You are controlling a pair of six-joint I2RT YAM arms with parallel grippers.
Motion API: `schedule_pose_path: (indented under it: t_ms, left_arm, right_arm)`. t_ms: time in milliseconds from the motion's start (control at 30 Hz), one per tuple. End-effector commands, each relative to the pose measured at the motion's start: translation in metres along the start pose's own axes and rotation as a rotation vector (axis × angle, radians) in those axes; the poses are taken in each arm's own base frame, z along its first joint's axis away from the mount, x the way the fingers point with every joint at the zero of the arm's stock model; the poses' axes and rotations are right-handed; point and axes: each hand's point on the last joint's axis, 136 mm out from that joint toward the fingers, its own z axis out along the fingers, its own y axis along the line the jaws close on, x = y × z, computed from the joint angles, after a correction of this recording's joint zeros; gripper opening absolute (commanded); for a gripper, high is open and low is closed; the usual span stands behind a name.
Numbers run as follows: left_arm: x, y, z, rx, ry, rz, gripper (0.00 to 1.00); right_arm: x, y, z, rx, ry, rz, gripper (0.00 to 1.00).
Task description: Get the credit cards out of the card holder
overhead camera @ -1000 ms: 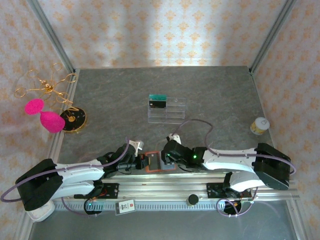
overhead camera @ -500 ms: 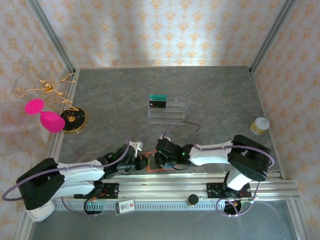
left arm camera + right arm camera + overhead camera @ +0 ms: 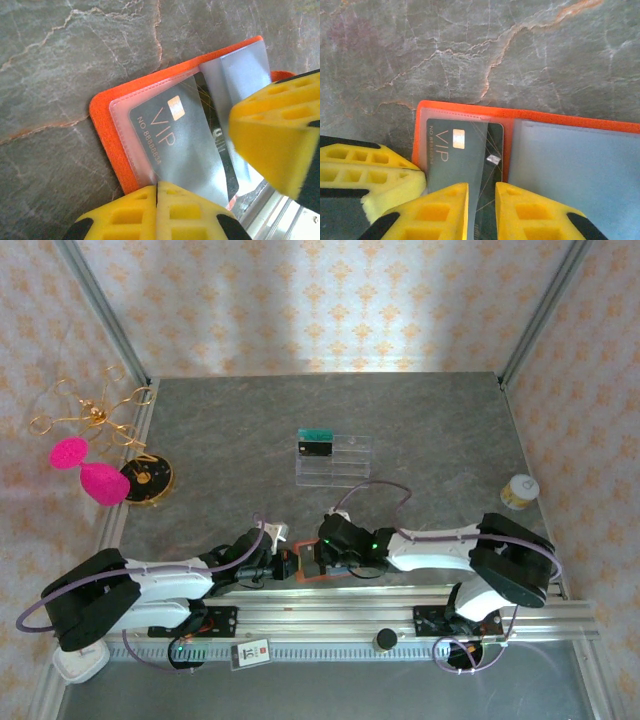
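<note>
We can make out "VIP" in big letters and, right beside it, "NO" plus a run of 8s, both on the dark card [image 3: 180,145] sitting inside the orange card holder [image 3: 106,135].

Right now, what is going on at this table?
Two robot arms work on an orange card holder that lies open at the near edge of the table. The left tool is shut at the holder's edge; whether it pinches the holder I cannot tell. The right tool hovers with a narrow gap over a dark VIP card, which is not yet out of the holder.
</note>
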Motion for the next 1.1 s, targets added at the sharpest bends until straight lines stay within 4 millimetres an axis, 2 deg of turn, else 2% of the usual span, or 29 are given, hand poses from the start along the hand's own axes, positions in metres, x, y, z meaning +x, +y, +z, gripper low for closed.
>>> schedule_pose_path:
  t_ms: [0, 233, 333, 467, 633, 933, 1067]
  left_arm:
    - [0.005, 0.015, 0.002, -0.054, 0.025, 0.007, 0.0]
    - [0.008, 0.015, 0.007, -0.054, 0.047, 0.008, 0.0]
    - [0.009, 0.016, 0.008, -0.054, 0.052, 0.009, 0.0]
    - [0.01, 0.014, 0.011, -0.048, 0.065, 0.014, 0.0]
    - [0.011, 0.014, 0.012, -0.047, 0.072, 0.013, 0.0]
    - [0.01, 0.014, 0.01, -0.046, 0.063, 0.013, 0.0]
    - [0.009, 0.012, 0.01, -0.041, 0.061, 0.013, 0.0]
  right_arm:
    - [0.0, -0.019, -0.004, 0.064, -0.021, 0.012, 0.21]
    - [0.016, -0.028, 0.012, 0.068, 0.039, 0.011, 0.2]
    - [0.017, -0.033, 0.014, 0.071, 0.041, 0.026, 0.2]
    - [0.019, -0.022, 0.013, 0.0, 0.049, 0.026, 0.17]
    - [0.014, -0.022, 0.008, -0.008, 0.025, 0.044, 0.0]
    - [0.007, -0.042, -0.014, -0.036, 0.005, 0.237, 0.0]
    - [0.006, -0.047, -0.019, -0.018, -0.001, 0.251, 0.0]
